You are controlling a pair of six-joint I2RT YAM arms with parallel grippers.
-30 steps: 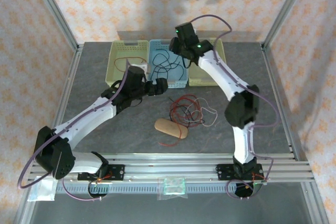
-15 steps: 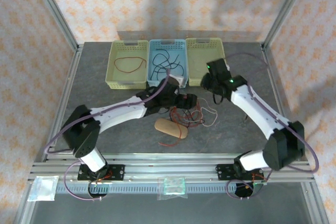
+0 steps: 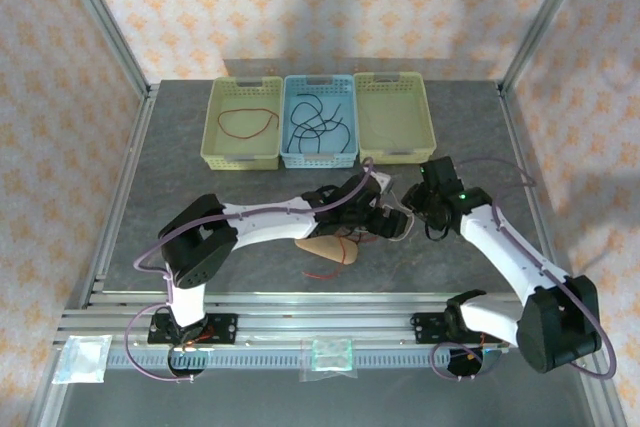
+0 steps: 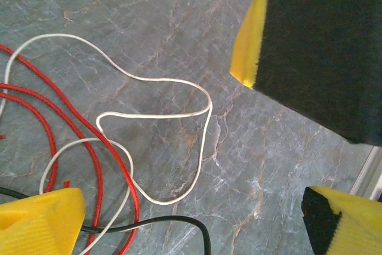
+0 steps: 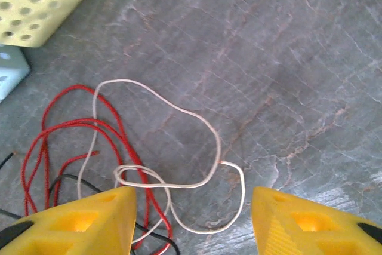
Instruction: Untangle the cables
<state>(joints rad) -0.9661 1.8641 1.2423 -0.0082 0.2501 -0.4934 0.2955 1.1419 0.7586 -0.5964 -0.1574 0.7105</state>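
The right claw (image 5: pixel 191 222) is released, its yellow fingers apart with bare table and a white loop between them. The left claw (image 4: pixel 191 225) is also released and spread wide, holding nothing. Both hover low over the cables (image 5: pixel 140 174), which lie tangled on the grey table (image 3: pixel 180 177) at mid-frame in the top view, between the two arms.

The step in hand looks like freeing the white cable (image 4: pixel 155 115). It goes best if the right claw comes down on the free loop at the lower middle of its own view, clear of the red cable (image 4: pixel 89 128), and pinches that strand alone. The left claw should take or pin the red strands at the left of its view. The pull should then be slow and outward, because white and red cross at several points and could tighten into a knot.

The wrist views show those crossings strand by strand, plus a black cable (image 4: pixel 179 222) along the bottom edge. The top view hides most of the tangle under the arms. It does show the tan pad (image 3: pixel 325 247) just beside the tangle, and three baskets (image 3: pixel 318 162) along the upper edge: a red cable in the left one, black cable in the middle, and the right one bare.
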